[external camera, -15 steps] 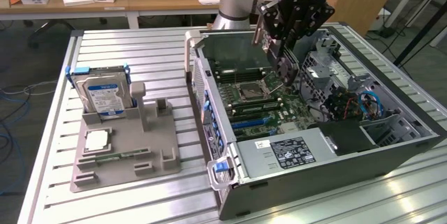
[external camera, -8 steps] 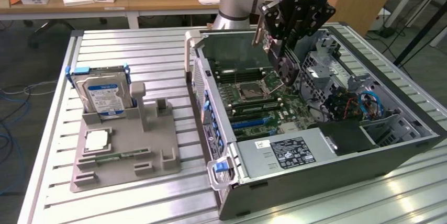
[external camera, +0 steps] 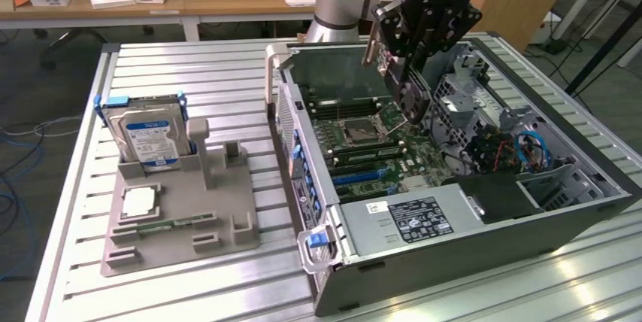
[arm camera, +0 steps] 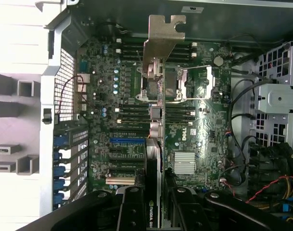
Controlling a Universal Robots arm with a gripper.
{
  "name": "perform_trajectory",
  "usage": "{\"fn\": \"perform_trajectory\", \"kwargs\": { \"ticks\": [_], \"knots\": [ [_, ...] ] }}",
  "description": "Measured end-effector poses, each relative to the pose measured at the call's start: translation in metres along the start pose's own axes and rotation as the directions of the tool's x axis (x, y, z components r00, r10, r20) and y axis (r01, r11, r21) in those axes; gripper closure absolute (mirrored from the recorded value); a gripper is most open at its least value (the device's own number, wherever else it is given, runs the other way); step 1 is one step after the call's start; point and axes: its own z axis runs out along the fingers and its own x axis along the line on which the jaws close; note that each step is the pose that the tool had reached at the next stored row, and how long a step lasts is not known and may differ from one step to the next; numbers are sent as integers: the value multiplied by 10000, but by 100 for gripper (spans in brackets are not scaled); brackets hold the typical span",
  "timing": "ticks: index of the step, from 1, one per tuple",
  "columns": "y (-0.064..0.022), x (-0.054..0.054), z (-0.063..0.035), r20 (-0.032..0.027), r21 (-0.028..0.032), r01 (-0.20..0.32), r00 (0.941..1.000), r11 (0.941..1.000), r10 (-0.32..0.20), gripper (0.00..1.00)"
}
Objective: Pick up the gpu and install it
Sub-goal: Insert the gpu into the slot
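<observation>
My gripper (external camera: pixel 410 74) hangs over the open computer case (external camera: pixel 422 277) and is shut on the gpu (external camera: pixel 413 100), a thin black card held on edge above the motherboard (external camera: pixel 386 153). In the wrist view the gpu (arm camera: pixel 153 159) runs edge-on away from my gripper (arm camera: pixel 153 207), its silver bracket (arm camera: pixel 160 45) at the far end. One dark finger (arm camera: pixel 132 211) stands on each side of the card. Below the card lie the motherboard's expansion slots, one of them blue (arm camera: pixel 127 141). The card is clear of the board.
On the exterior view's left, a grey holder (external camera: pixel 180 217) on the slatted table carries an upright hard drive (external camera: pixel 150 138), a processor chip (external camera: pixel 138 202) and a green memory stick (external camera: pixel 165 224). Drive cages and cables (external camera: pixel 522 149) fill the case's right side. A power supply (external camera: pixel 411 217) sits near its front.
</observation>
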Motion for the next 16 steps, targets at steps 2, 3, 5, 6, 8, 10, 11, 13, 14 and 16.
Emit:
{"fn": "perform_trajectory", "kwargs": {
  "ticks": [2,3,5,6,8,10,11,13,14,16],
  "knots": [
    [0,0,0,-3,-1,50,10000,10000,-50,74],
    [0,0,0,-4,-1,83,10000,10000,-83,74],
    [0,0,0,-8,-3,156,9999,9999,-156,74],
    [0,0,0,-10,-4,195,9998,9998,-195,74],
    [0,0,0,-14,-5,281,9996,9996,-281,74],
    [0,0,0,-18,-8,366,9993,9993,-366,74],
    [0,-1,0,-20,-9,406,9992,9992,-406,74],
    [0,-3,0,-24,-11,486,9988,9988,-486,74],
    [0,-5,0,-25,-11,527,9986,9986,-527,74],
    [-1,-7,0,-29,-13,612,9981,9981,-612,74]
  ]
}}
